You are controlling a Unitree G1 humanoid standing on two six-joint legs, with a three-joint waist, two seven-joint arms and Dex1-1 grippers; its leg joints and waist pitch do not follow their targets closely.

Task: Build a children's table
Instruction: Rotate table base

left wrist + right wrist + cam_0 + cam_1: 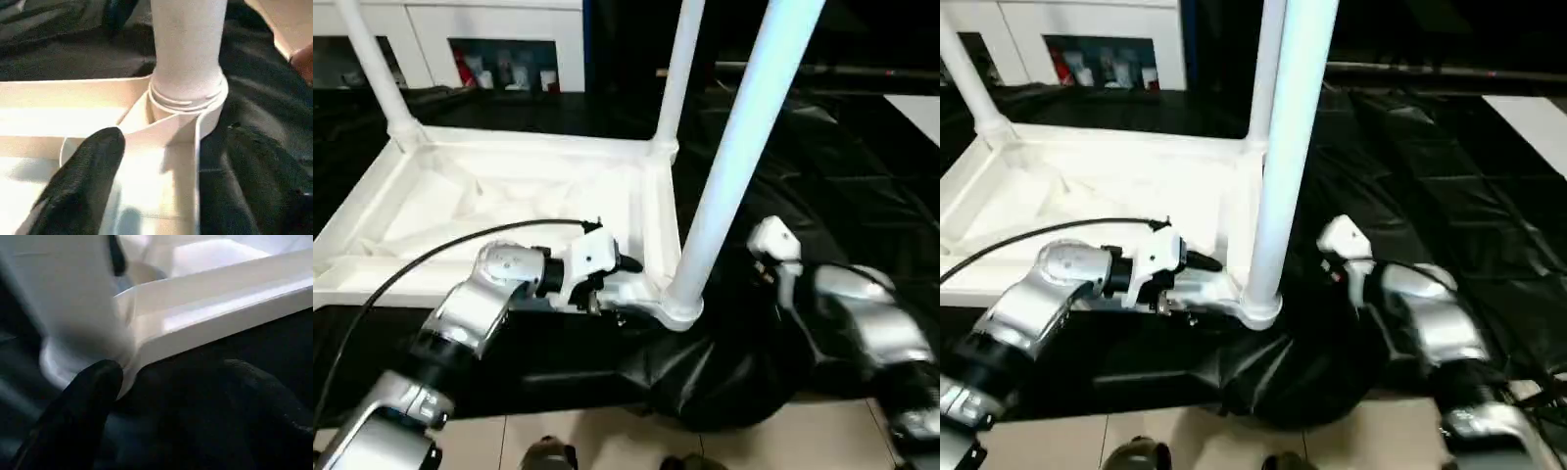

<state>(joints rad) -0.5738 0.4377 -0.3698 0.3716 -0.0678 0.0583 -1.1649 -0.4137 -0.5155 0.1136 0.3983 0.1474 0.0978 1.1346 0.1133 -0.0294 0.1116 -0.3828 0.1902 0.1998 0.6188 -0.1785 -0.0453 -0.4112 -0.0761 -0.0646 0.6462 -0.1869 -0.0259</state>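
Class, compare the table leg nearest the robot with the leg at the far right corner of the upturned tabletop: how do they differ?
The nearest leg looks thicker and bluish; the far right leg looks thinner and whiter. The nearest leg leans right; the far right leg stands closer to upright. The left gripper sits beside the nearest leg's socket. Both stand in corner sockets of the tabletop.

The three long white tapered tubular legs standing in the upturned white plastic rectangular table top (499, 201) all run out past the upper edge; the nearest leg (744, 147) loses its tip there, as do the far-corner leg (680, 69) and the far-left leg (374, 69). The top's left end is cut off too. My right claw (161, 396) sits beside the near corner socket (680, 308), which is smeared with blur in my right wrist view. The black drape over the desk (862, 196) hides the desk itself.
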